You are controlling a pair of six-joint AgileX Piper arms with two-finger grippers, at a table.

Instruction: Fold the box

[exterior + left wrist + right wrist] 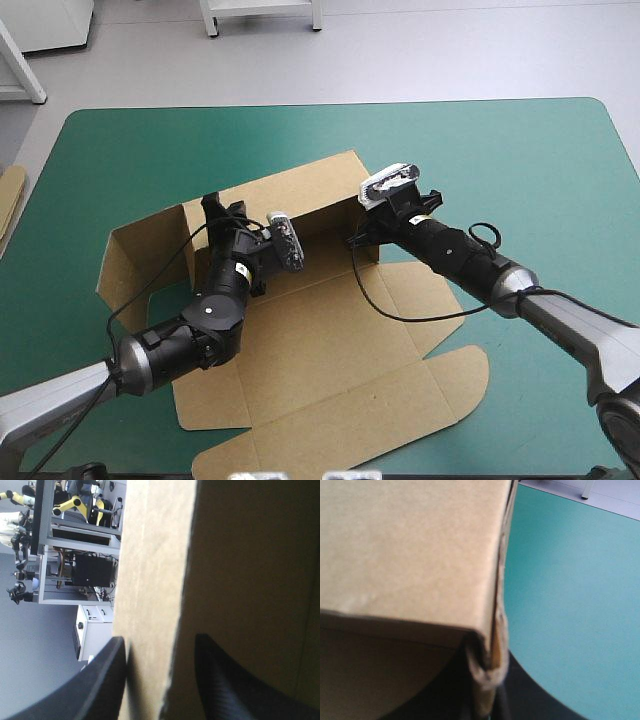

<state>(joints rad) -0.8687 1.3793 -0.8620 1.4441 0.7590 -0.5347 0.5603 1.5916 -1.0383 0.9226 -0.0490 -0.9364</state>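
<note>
The brown box [330,340] lies as a cut sheet on the teal-green table, its rear wall [300,195] raised upright and a side flap [130,260] standing at the left. My left gripper [213,212] is open around the left end of that wall. In the left wrist view the board [150,580] runs between the black fingers of that gripper [160,680], which stand open. My right gripper [358,240] holds the wall's right end. In the right wrist view the folded corner of the board [410,555] is pinched in that gripper [487,695].
The box's front flaps [440,390] lie flat toward the near edge. An edge of more brown board [8,200] shows at the table's left edge. Bare teal-green cover [520,160] stretches to the right and behind the box.
</note>
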